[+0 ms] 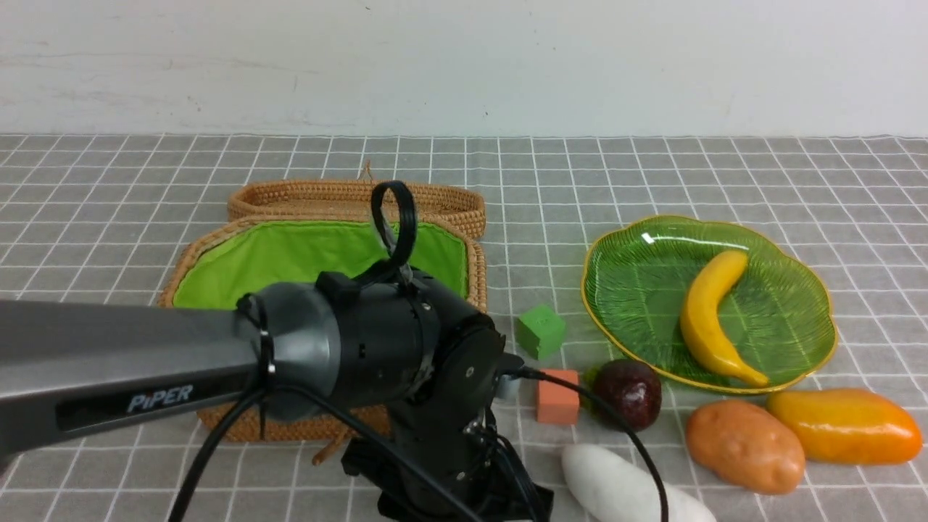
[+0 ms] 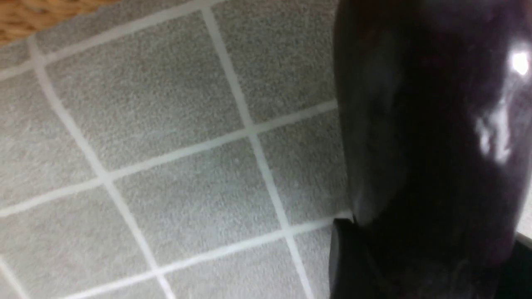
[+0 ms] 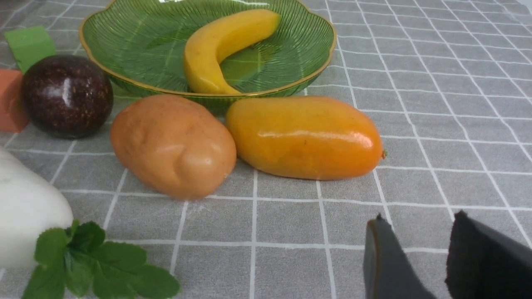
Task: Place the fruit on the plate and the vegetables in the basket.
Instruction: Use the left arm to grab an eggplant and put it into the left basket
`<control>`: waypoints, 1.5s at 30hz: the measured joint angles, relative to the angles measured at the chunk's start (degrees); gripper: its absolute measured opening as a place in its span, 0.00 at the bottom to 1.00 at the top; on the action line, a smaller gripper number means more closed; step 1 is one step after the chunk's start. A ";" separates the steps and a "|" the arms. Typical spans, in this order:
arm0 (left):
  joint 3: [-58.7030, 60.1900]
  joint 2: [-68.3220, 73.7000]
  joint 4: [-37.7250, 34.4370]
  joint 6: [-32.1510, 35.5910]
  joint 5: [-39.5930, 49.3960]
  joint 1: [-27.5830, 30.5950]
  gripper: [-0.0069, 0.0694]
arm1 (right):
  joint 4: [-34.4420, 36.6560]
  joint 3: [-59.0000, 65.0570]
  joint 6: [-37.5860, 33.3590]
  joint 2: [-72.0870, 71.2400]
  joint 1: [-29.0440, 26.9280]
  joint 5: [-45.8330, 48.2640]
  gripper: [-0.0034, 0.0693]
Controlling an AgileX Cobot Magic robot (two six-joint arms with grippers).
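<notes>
– Two grippers, nearest first. Left?
– Left arm [image 1: 145, 362] crosses the foreground, wrist bent down at the near edge. Left gripper [image 1: 464, 500] is mostly cut off there. Its wrist camera shows a glossy dark eggplant [image 2: 436, 124] hard up against the lens, with one black finger [image 2: 345, 265] beside it, over the grey checked cloth [image 2: 166, 166]. The fingers clamp it.
– Right?
– Right gripper [image 3: 424, 241] is held up over the cloth, fingers apart, nothing between them.
– Loose items, working outward?
– White radish [image 1: 623, 486] is nearest, its leaves [image 3: 95, 265] at the robot's end. Behind it the potato [image 1: 745, 446] and mango [image 1: 844, 426] lie side by side, apparently touching. The mango is just short of the plate's near rim. The mangosteen [image 1: 629, 391] is left of the potato, just beside an orange cube [image 1: 557, 406]. A green cube [image 1: 540, 331] sits a little farther back.
– Plate?
– Plate [image 1: 631, 275] is right of centre, with the banana [image 1: 707, 319] lying in it.
– Basket?
– Basket [image 1: 476, 272] is on the left, behind the arm, which hides its near part. Its green lining [image 1: 290, 254] shows, and the lid [image 1: 348, 196] is folded back behind it. White wall [image 1: 464, 65] beyond.
</notes>
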 joint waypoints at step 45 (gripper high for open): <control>-6.87 -11.53 -3.26 -26.57 -10.23 25.60 0.54 | 0.00 0.00 0.00 0.00 0.00 0.01 0.38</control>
